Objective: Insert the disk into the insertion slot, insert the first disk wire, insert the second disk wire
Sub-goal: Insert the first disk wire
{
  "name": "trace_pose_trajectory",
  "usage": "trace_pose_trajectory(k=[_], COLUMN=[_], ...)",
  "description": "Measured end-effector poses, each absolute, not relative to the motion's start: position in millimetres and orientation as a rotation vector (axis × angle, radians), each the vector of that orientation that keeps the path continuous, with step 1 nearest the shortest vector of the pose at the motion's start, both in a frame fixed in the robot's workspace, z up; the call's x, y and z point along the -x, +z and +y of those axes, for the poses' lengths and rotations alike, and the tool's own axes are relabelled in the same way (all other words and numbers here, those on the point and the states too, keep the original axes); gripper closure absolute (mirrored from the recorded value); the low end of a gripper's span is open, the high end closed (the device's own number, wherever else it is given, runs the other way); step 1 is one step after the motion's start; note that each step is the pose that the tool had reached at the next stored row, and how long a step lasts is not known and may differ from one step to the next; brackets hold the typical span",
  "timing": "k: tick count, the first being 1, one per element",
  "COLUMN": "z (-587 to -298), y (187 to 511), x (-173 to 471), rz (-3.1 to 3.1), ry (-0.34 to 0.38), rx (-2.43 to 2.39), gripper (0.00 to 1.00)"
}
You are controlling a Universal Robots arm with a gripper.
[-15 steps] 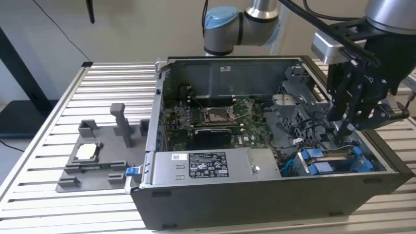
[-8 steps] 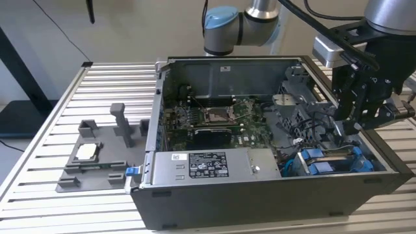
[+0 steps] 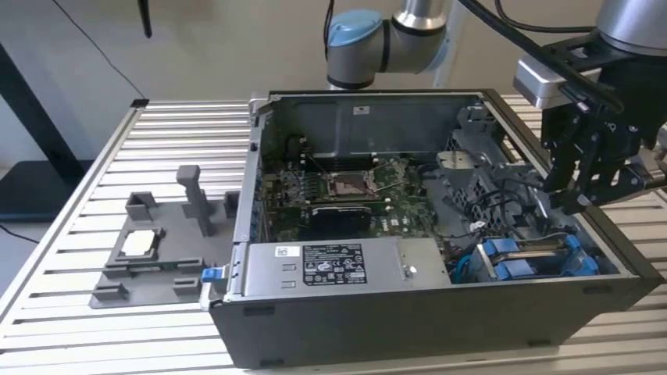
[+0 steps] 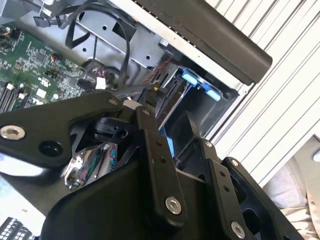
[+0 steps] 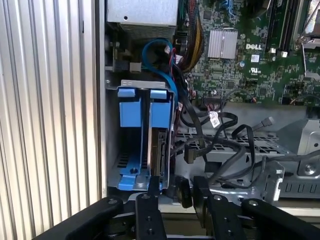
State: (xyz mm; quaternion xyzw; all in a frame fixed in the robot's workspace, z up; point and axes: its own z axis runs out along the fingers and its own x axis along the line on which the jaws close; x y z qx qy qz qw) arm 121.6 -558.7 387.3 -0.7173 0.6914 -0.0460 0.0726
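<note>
**Disk seated on edge in its bay, jaws released**

In the exterior view, the gripper (image 3: 583,191) hung at the right of the frame over the open computer case (image 3: 417,320), near the insertion slot (image 3: 490,271) at lower right. The disk (image 3: 536,251) stood on edge inside that slot, clipped in its blue carrier. In the first wrist view the jaws stood apart, released, close to the slot, with loose black cables (image 5: 220,145) just beside it. The case sat on a slatted surface (image 3: 94,328).

We see the whole computer case (image 3: 417,328) from above and well back in the exterior view. Both wrist views ride just behind the claw (image 5: 177,192), looking past it into the blue drive bay (image 5: 134,150) (image 4: 200,86).
</note>
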Motion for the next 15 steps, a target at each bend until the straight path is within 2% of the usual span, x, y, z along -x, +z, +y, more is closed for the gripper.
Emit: trace_pose_trajectory(k=[13, 14, 15], z=[-555.8, -555.8, -555.8], y=[385.3, 385.3, 385.2], x=[-122.2, -122.2, -122.2], rz=[2.080, 2.080, 2.080], ry=[-0.155, -0.155, -0.155], rx=[2.161, 2.161, 2.161], gripper=[0.59, 0.61, 0.67])
